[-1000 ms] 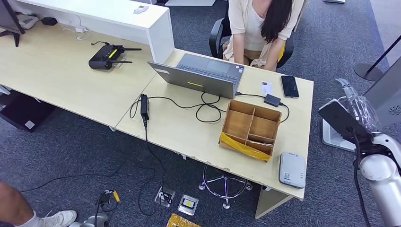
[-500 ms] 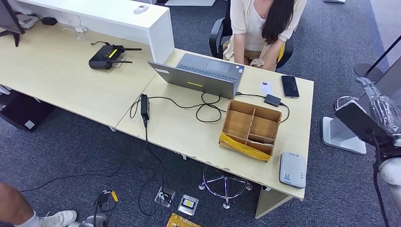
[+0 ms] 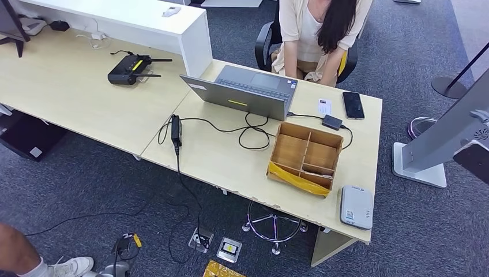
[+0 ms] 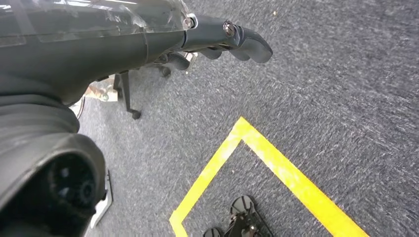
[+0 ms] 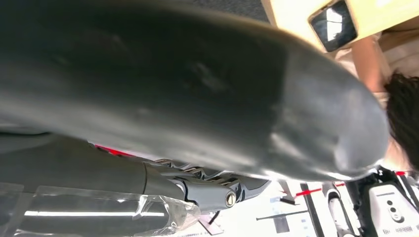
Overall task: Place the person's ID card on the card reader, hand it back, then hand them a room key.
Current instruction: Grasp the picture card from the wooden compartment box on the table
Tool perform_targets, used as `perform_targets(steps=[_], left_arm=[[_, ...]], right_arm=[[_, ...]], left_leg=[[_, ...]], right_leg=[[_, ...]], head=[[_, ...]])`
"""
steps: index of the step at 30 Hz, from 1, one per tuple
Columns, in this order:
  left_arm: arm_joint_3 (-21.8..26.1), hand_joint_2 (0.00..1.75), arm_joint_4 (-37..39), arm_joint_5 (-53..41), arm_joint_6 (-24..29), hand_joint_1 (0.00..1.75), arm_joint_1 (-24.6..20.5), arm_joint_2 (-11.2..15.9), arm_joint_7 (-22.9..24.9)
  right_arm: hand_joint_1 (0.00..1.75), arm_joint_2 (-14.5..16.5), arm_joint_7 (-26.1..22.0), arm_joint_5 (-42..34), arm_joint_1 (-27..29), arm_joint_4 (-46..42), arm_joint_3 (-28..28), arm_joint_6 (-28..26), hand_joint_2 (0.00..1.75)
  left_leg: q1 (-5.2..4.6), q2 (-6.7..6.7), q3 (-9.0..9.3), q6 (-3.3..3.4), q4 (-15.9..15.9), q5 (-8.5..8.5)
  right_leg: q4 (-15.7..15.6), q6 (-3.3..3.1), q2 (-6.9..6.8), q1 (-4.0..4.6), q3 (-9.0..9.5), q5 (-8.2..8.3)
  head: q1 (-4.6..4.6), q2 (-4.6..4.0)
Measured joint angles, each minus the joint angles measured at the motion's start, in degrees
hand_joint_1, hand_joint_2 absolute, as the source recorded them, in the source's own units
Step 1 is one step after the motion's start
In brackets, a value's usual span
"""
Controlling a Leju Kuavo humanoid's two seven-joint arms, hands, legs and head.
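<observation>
Left of the right hand (image 3: 476, 158), bare desk (image 3: 230, 158) is open; the wooden box (image 3: 305, 156), laptop (image 3: 242, 89) and cables (image 3: 254, 130) crowd the middle. A grey stand (image 3: 444, 135) seems just beside it.

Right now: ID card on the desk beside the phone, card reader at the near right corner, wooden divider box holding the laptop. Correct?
One error: the wooden divider box holds no laptop. The laptop sits on the desk behind it, per the head view. The ID card beside the phone and the card reader placement are right.
</observation>
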Motion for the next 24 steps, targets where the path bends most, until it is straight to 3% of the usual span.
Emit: perform_targets(steps=[15,24], left_arm=[[0.7,0.0,0.0,0.5,0.0,0.0,-0.1,-0.1,-0.6],[0.8,0.0,0.0,0.1,1.7,0.0,-0.2,-0.4,0.1]], right_arm=[[0.0,-1.9,2.0,-0.5,1.5,-1.7,1.2,0.8,0.0],[0.0,-1.7,5.1,-3.0,5.6,-6.3,2.4,1.5,0.0]], left_leg=[[0.01,0.02,0.0,0.0,0.0,0.0],[0.02,0.02,0.01,0.0,0.0,0.0]], right_leg=[[0.0,0.0,0.03,0.01,0.02,0.0],[0.0,0.0,0.02,0.03,0.04,0.0]], head=[[0.01,0.0],[0.01,0.0]])
